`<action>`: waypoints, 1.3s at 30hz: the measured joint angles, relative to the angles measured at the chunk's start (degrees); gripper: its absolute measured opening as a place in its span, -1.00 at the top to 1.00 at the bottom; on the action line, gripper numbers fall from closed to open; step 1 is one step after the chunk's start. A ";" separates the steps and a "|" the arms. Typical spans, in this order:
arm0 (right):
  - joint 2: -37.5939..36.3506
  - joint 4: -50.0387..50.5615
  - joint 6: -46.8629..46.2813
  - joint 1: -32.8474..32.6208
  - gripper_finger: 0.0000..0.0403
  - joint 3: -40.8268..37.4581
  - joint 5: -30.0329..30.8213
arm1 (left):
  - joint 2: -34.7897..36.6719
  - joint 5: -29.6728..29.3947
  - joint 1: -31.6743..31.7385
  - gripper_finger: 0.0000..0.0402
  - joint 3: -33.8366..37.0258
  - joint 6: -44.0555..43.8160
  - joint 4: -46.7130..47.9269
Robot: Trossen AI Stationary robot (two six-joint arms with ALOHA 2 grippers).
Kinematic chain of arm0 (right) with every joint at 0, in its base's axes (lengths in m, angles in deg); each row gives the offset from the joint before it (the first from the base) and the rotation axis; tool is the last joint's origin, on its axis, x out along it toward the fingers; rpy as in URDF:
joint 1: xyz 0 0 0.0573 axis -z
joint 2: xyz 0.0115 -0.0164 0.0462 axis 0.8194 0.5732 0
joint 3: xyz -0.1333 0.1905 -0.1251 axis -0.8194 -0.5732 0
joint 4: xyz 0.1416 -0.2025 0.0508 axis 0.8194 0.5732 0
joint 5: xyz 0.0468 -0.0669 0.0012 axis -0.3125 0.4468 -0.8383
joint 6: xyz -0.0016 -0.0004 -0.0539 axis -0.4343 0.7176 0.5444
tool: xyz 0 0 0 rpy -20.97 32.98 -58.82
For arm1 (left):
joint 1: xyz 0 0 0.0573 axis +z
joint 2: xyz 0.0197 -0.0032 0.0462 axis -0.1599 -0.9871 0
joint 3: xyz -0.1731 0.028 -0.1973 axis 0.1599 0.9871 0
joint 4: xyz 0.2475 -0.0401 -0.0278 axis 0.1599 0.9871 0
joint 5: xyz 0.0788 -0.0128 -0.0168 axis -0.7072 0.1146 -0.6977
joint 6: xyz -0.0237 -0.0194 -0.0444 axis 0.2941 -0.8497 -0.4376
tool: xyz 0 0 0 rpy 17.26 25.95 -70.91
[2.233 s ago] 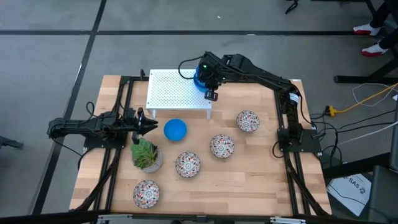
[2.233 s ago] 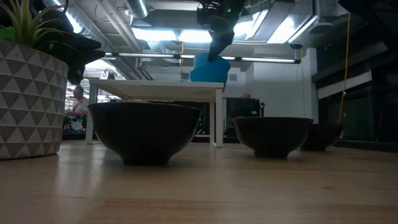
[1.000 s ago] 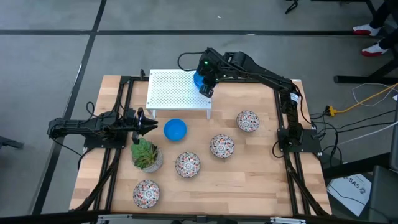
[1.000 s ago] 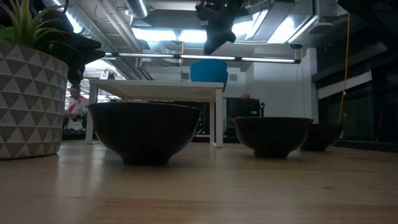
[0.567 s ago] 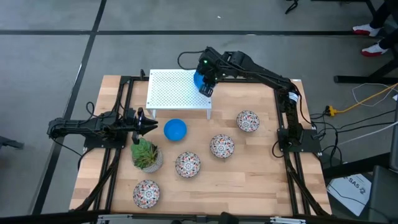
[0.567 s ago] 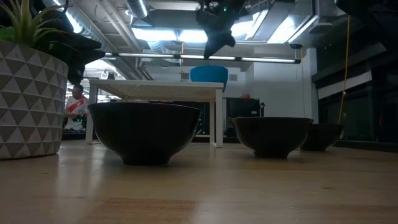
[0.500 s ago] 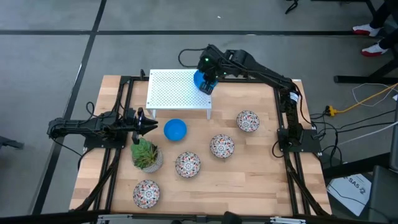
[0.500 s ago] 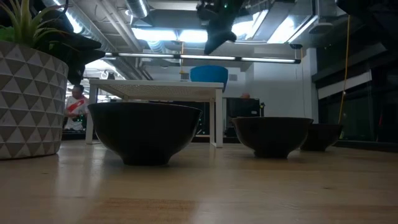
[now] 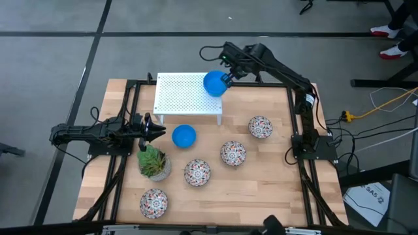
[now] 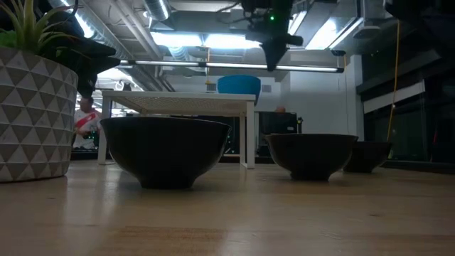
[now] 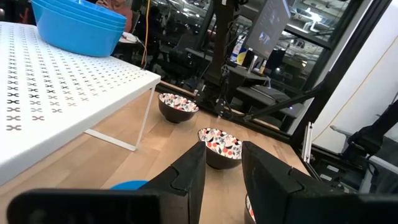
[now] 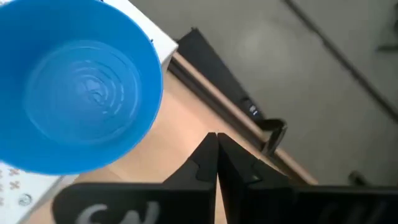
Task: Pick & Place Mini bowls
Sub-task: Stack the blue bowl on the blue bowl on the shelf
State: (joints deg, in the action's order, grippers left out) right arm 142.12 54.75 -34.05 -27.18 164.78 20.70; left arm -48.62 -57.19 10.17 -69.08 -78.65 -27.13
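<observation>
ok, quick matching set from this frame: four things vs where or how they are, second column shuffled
Things:
1. blue bowl by the right gripper
2. second blue bowl
3. right gripper
4. succulent

States:
A. on the wooden table, in front of the rack
B. shut, empty, just off the rack's corner
C. on the white perforated rack
D. beside the left gripper

Pairs: 1-C, 2-A, 3-B, 4-D

Right hand point(image 9: 228, 76) closed and raised; left hand point(image 9: 159, 131) parted, low.

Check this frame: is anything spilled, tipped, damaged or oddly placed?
Nothing stands out. One blue bowl sits upright at the corner of the white rack, the other bowls stand upright on the table, and the plant is upright.
</observation>
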 joint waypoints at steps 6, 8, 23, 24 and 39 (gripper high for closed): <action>2.80 1.33 -6.06 1.90 0.95 -0.02 -4.86 | 0.00 -0.02 -0.01 0.50 0.00 -0.02 0.00; 3.77 1.35 -6.56 2.44 0.98 -0.02 -7.08 | 0.00 -0.02 0.00 0.50 0.00 0.00 -0.01; 7.60 -4.95 -8.49 2.33 0.97 -0.02 -14.13 | 0.00 -0.02 0.00 0.50 0.00 -0.02 -0.01; 7.60 -5.71 -8.49 2.27 0.98 -0.02 -14.14 | 0.00 -0.01 -0.02 0.50 0.00 -0.01 -0.01; 3.93 -3.99 -3.83 0.92 0.92 -0.06 -17.47 | 0.00 -0.02 -0.02 0.50 0.00 -0.02 0.00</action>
State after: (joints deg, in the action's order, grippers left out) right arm 146.05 50.76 -37.88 -26.25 164.72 3.24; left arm -48.62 -57.21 10.15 -69.08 -78.67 -27.13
